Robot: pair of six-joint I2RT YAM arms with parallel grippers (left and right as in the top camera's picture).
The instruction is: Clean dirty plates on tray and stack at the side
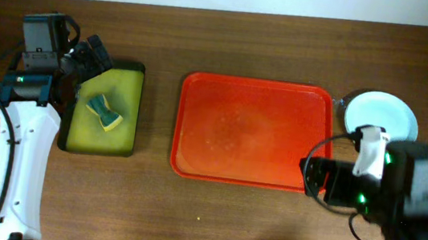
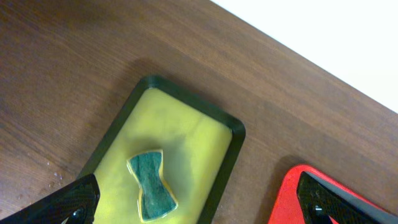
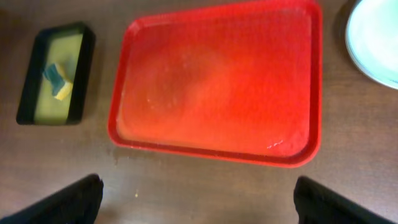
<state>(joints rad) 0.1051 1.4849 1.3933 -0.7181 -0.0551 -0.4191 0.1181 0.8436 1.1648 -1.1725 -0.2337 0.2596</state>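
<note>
**Closing stage, plates off the tray.** The red tray (image 1: 258, 83) lies bare at the middle of the table (image 1: 211, 217), with only faint specks on its floor. The plates (image 1: 384, 114) sit stacked on the table just beside its far right corner, a pale blue-white one on top; their number cannot be told. The left end effector (image 1: 96, 58) hangs spread wide and empty over the yellow-green sponge tray (image 1: 136, 111), where the sponge (image 1: 104, 113) lies. The right end effector (image 1: 312, 178), also wide apart and empty, hovers at the red tray's near right corner. Cleaning and stacking look done, so the next move likely calls only for parking both arms. The table is dark wood grain, with a pale wall beyond.
</note>
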